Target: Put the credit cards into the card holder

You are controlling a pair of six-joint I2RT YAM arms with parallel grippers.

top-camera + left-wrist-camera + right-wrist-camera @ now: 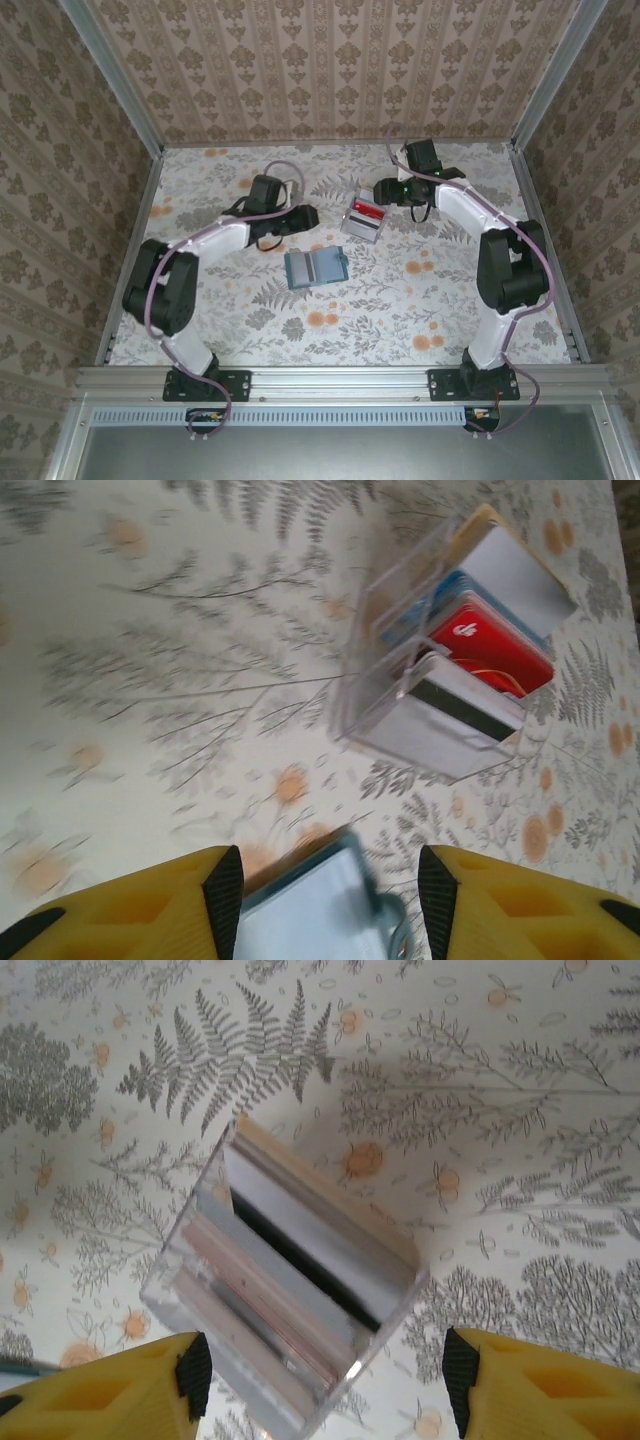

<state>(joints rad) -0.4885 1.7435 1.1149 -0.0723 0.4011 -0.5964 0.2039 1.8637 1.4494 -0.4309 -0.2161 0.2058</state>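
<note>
The card holder point(317, 267), a teal folding case, lies opened flat on the floral table, its pale inside up. My left gripper point(303, 218) hovers just behind it; in the left wrist view the left gripper point(331, 895) is open, with the blurred card holder point(310, 910) low between the yellow fingers and a gap at the right pad. The credit cards point(363, 217), red and grey-white, stand in a clear plastic stand point(400, 670). My right gripper point(385, 190) is open over that stand, and the right gripper point(327, 1375) straddles one corner of the credit cards point(300, 1260) without touching.
Patterned walls and metal rails point(560, 280) enclose the table on three sides. Bare floral tabletop point(390, 310) lies in front of the holder and to both sides. The clear stand sits about a hand's width behind and right of the holder.
</note>
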